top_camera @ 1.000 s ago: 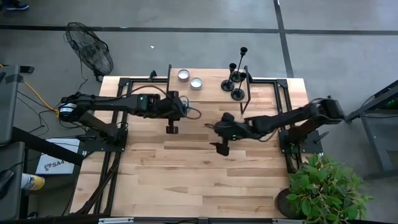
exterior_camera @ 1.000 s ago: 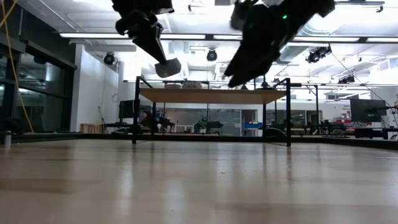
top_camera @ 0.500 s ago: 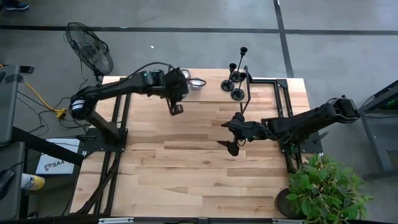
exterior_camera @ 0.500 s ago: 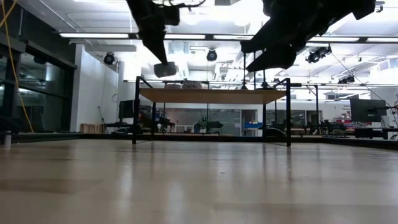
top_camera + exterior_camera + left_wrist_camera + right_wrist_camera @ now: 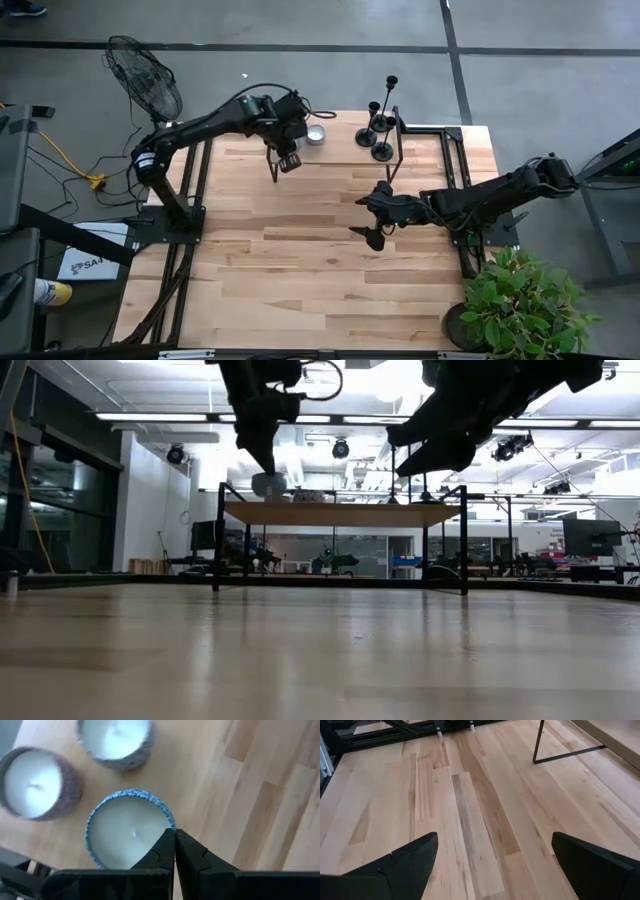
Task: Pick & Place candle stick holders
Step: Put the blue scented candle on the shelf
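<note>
Three black candle stick holders point(image 5: 381, 151) stand on their round bases at the right end of a raised wooden shelf point(image 5: 340, 150) by the table's far edge. My left gripper point(image 5: 288, 162) hangs over the shelf's left part, shut on a blue-patterned candle tin point(image 5: 125, 832) of white wax. Two grey candle tins point(image 5: 116, 740) point(image 5: 35, 782) stand on the shelf just below it. My right gripper point(image 5: 365, 232) hovers open over the table's middle right, with nothing between its fingers point(image 5: 405, 860). My left gripper pinches the blue tin's rim point(image 5: 167, 826) between its two fingertips, at one spot on the edge. The fingers come from above, slanting down. The tin point(image 5: 270, 483) hangs below the fingers, lifted clear of the shelf.
The shelf stands on thin black legs point(image 5: 218, 540) above the table top. Black metal frames point(image 5: 455, 170) run along both sides of the table. A fan point(image 5: 145, 80) stands beyond the far left corner and a potted plant point(image 5: 520, 300) at the near right.
My left gripper has swung toward the table's far edge and over the shelf, rolling its wrist, with the blue tin still in its fingers. My right gripper has drawn back a little toward the table's right edge, then kept still.
</note>
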Controlling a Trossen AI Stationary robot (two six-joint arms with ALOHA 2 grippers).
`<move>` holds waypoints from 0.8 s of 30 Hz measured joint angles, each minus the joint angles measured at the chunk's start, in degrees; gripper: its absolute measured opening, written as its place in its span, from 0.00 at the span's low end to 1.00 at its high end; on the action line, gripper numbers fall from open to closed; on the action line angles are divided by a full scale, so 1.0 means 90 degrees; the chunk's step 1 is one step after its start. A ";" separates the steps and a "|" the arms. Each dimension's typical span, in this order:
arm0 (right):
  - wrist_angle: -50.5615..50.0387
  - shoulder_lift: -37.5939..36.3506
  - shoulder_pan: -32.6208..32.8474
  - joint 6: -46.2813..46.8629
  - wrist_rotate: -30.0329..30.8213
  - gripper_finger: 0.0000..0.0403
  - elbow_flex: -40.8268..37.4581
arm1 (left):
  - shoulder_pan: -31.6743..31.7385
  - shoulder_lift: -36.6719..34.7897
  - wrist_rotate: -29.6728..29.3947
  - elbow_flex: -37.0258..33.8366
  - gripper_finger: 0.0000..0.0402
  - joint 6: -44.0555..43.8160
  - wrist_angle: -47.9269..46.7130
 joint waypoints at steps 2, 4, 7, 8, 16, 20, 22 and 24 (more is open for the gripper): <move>-0.0018 0.0000 0.0000 -0.0002 -0.0007 0.96 0.0000 | 0.0131 0.0014 0.0130 -0.0002 0.00 -0.0061 -0.0009; -0.0018 0.0000 0.0000 -0.0026 -0.0024 0.96 0.0000 | 0.0237 0.0014 0.0271 -0.0001 0.00 -0.0089 -0.0014; -0.0021 0.0000 0.0000 -0.0050 -0.0023 0.96 0.0000 | 0.0351 0.0014 0.0325 0.0003 0.00 -0.0165 -0.0014; -0.0021 0.0000 0.0000 -0.0053 -0.0024 0.96 0.0000 | 0.0384 0.0014 0.0331 0.0003 0.00 -0.0235 -0.0014; -0.0021 0.0000 0.0000 -0.0053 -0.0024 0.96 0.0000 | 0.0450 0.0247 0.0704 0.0005 0.00 -0.0461 -0.0063; -0.0021 0.0000 0.0000 -0.0047 -0.0083 0.96 0.0000 | 0.0453 0.0329 0.0718 0.0005 0.00 -0.0330 -0.0041; -0.0026 0.0000 0.0000 -0.0043 -0.0124 0.96 0.0000 | 0.0454 0.0330 0.0625 0.0005 0.00 -0.0299 -0.0024; -0.0042 0.0000 0.0000 -0.0041 -0.0126 0.96 0.0000 | 0.0454 0.0330 0.0622 0.0005 0.00 -0.0294 0.0035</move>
